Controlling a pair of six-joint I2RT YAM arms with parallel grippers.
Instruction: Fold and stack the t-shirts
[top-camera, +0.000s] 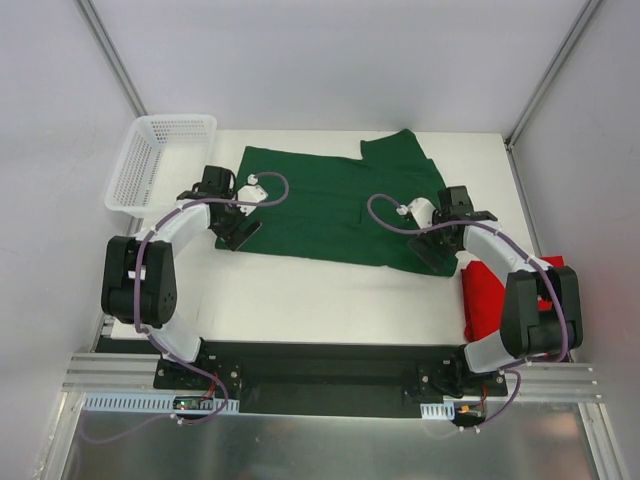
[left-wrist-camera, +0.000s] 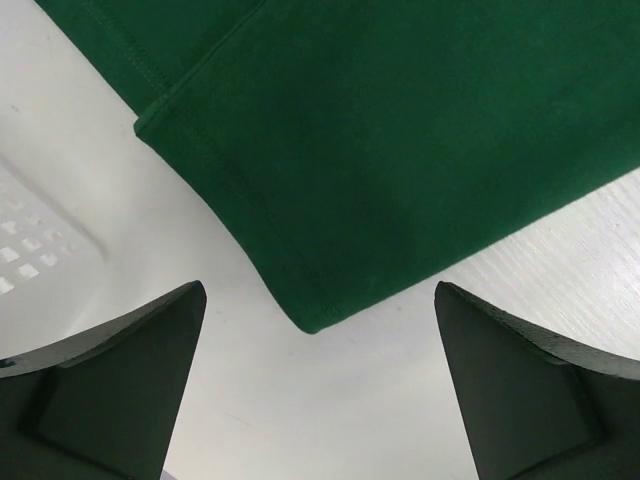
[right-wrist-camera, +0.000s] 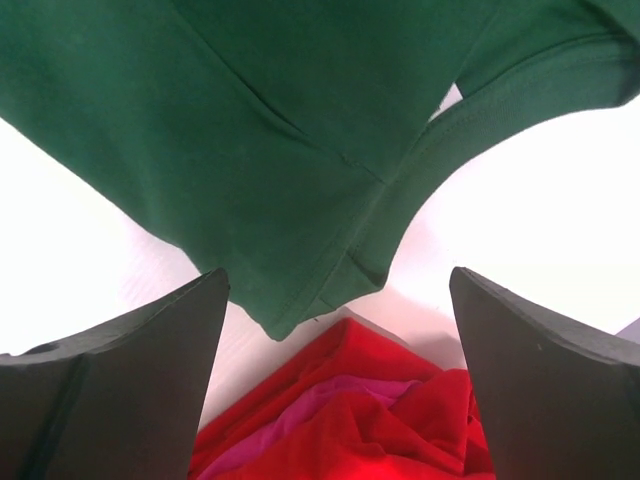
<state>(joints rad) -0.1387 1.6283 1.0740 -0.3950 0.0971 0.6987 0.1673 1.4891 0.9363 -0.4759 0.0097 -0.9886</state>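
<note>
My left gripper and right gripper, jaws apart at green t-shirt corners; right may snag adjoining red t-shirt.

Tabletop: a flat white rectangular tabletop with a matte surface; the left wrist view shows a faint wood-like grain.
Back wall: a plain pale grey panel, smooth and unmarked, standing at the tabletop's far edge.
Side walls: matching pale grey panels on the left and on the right, closing in the tabletop.
Corner posts: two slim silver metal posts, one at the back left and one at the back right.
Near edge: a slotted silver aluminium rail runs crosswise, with a long black flat plate along it.
Below the rail: a brushed metal sheet, dully reflective.
Light: even and diffuse, shadows soft.
</note>
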